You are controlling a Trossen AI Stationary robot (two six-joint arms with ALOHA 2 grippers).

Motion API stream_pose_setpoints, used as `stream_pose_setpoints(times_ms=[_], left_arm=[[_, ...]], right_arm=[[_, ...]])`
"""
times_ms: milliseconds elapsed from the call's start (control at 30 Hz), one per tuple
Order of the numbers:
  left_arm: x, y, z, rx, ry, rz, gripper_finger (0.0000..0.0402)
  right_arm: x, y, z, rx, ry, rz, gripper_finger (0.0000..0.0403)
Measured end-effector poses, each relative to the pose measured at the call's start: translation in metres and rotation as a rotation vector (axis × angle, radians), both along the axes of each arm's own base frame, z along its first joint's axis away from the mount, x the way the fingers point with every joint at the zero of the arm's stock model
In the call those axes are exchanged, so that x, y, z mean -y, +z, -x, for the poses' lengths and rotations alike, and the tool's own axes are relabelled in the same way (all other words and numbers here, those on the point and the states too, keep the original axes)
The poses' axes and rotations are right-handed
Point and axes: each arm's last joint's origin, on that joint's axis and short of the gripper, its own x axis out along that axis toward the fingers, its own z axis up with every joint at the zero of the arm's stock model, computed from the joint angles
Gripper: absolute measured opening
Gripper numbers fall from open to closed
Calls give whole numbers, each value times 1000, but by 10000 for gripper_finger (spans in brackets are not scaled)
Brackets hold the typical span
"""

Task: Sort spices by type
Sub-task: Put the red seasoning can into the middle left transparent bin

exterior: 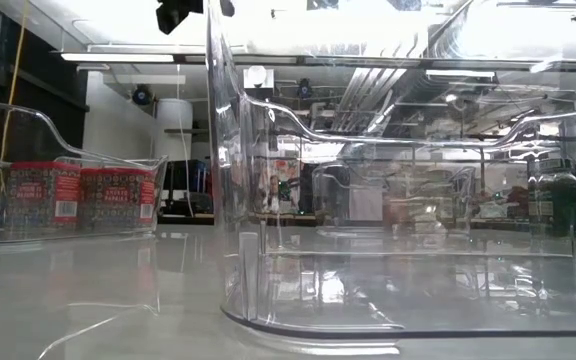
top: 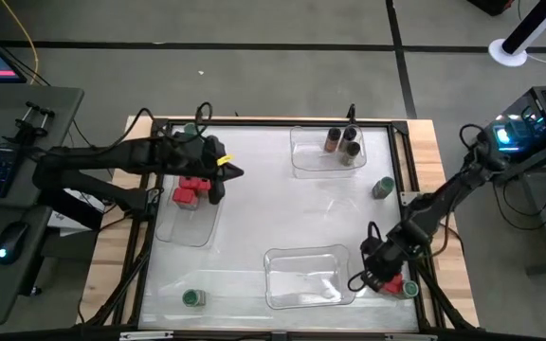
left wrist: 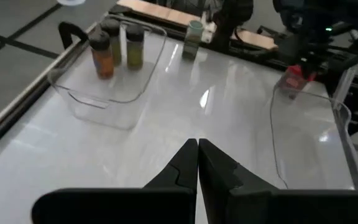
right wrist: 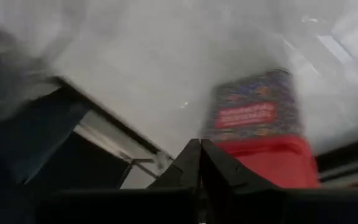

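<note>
My left gripper [top: 237,172] [left wrist: 197,152] is shut and holds nothing; it hangs above the left clear tray [top: 186,227], where red boxy spices [top: 190,192] [exterior: 78,195] stand. My right gripper [right wrist: 199,149] [top: 360,278] is shut and points steeply down at the table's near right corner. Just beyond its tips, a red-lidded spice box [right wrist: 260,134] [top: 402,285] lies on its side. Brownish dark-lidded jars [top: 342,142] [left wrist: 102,53] stand in the far tray [top: 303,163]. Green-lidded jars stand loose on the table at the right [top: 384,188], near left [top: 192,298] and far left [top: 190,128]. My right gripper has its shut fingers beside the red-lidded end [right wrist: 272,162] of the lying spice box, coming at it from above at a slant. Nothing is between the fingers. Whether their outer side touches the box, I cannot tell.
An unfilled clear tray [top: 306,277] [exterior: 388,280] stands at the near middle, just left of my right gripper. The table's raised black frame [top: 415,204] runs close along the right side. Open tabletop lies in the centre between the trays.
</note>
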Motion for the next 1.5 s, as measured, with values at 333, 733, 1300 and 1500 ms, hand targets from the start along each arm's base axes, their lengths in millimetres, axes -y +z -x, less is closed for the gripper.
stream_pose_setpoints(times_ms=[333,733,1300,1500], left_arm=[[-2,6,0,56,-29,8,0],[-9,6,0,60,1,10,0],[-8,6,0,57,-41,-8,0],[-8,3,2,21,-41,4,0]], right_arm=[[-6,11,-1,31,111,-74,1],[6,-11,16,-165,145,-42,0],[87,-5,-19,-35,107,296,0],[124,2,-42,128,22,469,0]])
